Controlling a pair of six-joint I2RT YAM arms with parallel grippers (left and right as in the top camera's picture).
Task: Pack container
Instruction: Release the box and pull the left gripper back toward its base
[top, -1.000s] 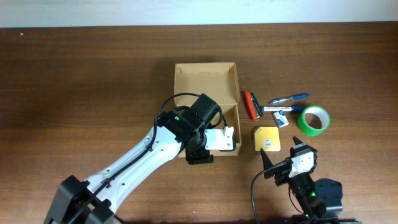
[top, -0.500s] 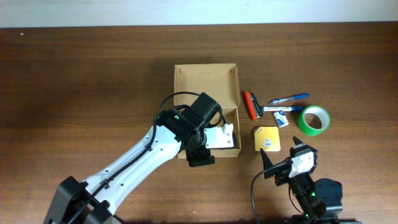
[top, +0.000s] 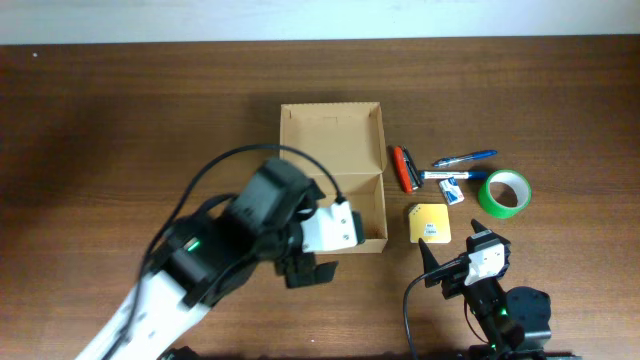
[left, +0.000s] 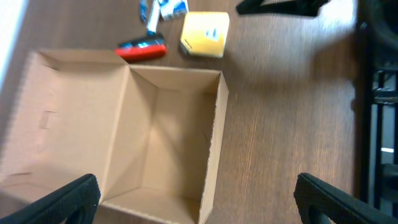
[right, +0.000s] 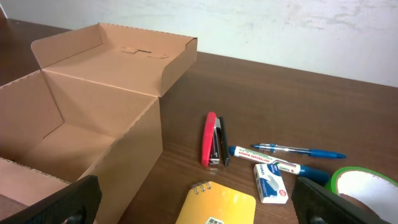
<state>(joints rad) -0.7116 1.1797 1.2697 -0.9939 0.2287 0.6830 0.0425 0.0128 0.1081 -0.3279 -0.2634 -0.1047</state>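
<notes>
The container (top: 332, 140) is sitting at the middle of the overhead frame on the brown wooden table (top: 120, 120). It is standing open, with its hinged flap lid lying back toward the upper edge of the frame. In the left wrist view its bare cardboard floor is showing.

The left gripper (left: 196, 200) is hovering above the container, and the left arm is covering the box's lower left corner in the overhead view. Its 2 fingers (left: 65, 198) are standing wide apart at the lower corners of the left wrist frame, gripping nothing.

5 small things are lying right of the container:
- a red stapler (top: 404, 168) just beside its right wall
- a blue pen (top: 466, 158)
- a marker (top: 440, 176)
- a small blue-and-white box (top: 455, 190)
- a green tape roll (top: 504, 192) farthest right

A yellow notepad (top: 428, 223) is lying near the container's lower right corner.

The right gripper (right: 199, 208) is resting at the lower right of the overhead frame, just below the notepad. Its 2 fingers are spread wide and holding nothing.
</notes>
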